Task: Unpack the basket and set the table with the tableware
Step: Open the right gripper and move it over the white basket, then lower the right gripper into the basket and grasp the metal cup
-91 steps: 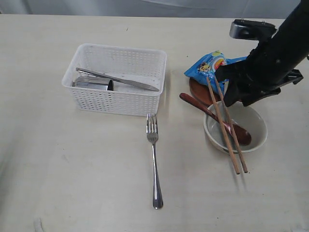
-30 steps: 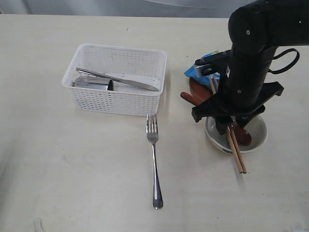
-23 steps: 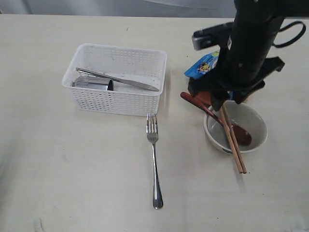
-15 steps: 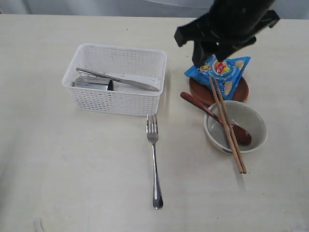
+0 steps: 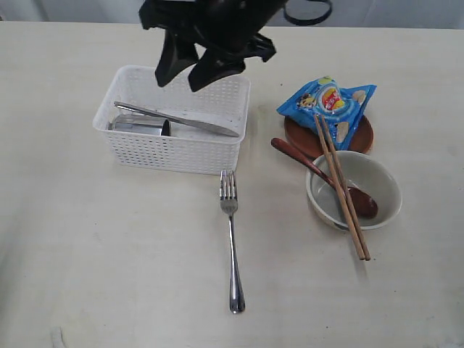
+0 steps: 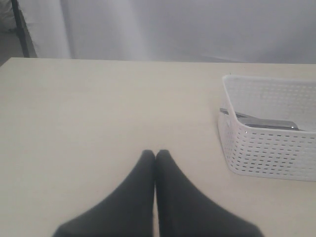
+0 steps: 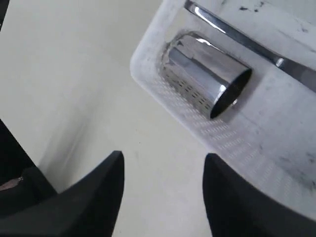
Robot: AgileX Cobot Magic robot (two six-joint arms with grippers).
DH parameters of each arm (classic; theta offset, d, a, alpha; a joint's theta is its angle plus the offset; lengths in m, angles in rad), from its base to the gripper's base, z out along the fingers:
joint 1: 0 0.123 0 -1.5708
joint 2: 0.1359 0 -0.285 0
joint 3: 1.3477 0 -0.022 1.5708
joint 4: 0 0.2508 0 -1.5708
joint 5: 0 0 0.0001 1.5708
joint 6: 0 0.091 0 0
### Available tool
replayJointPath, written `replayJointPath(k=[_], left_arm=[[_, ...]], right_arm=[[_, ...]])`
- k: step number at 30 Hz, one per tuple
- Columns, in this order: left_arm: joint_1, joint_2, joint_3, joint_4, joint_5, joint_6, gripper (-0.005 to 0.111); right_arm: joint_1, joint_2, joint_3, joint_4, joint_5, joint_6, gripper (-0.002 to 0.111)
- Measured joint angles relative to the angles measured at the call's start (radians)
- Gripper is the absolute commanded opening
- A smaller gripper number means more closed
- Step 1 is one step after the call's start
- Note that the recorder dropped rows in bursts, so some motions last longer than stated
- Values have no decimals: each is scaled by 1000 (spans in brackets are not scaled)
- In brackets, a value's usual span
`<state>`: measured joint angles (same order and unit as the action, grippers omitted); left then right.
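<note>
R gripper (image 5: 194,72) apart above basket (image 5: 174,154); cup (image 7: 207,84) inside judged light, rigid, slick, to be pinched at rim. L gripper (image 6: 155,153) together.

White lattice basket (image 5: 174,156) on cream table (image 5: 109,254), holding toppled steel cup (image 5: 138,125) and knife (image 5: 181,119); fork (image 5: 231,239) beside it; chopsticks (image 5: 341,188), wooden spoon (image 5: 304,163) across white bowl (image 5: 391,192) by brown plate (image 5: 365,138).

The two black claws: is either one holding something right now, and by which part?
Nothing is held. The right gripper is open and empty near the basket; the left gripper is shut with nothing between its jaws.
</note>
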<state>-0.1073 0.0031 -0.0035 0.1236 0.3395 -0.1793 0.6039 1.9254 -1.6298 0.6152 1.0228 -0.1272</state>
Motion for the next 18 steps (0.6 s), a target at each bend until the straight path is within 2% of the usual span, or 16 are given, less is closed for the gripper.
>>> replayJointPath(k=[4, 10, 14, 18], left_arm=[[0, 0, 0, 0, 0, 0, 0], [0, 0, 0, 0, 0, 0, 0], [0, 0, 0, 0, 0, 0, 0], [0, 0, 0, 0, 0, 0, 0]], right_arm=[[34, 104, -95, 21, -24, 33, 48], [32, 247, -209, 8, -36, 116, 48], [32, 294, -245, -73, -36, 137, 48], [32, 318, -253, -77, -26, 162, 48]])
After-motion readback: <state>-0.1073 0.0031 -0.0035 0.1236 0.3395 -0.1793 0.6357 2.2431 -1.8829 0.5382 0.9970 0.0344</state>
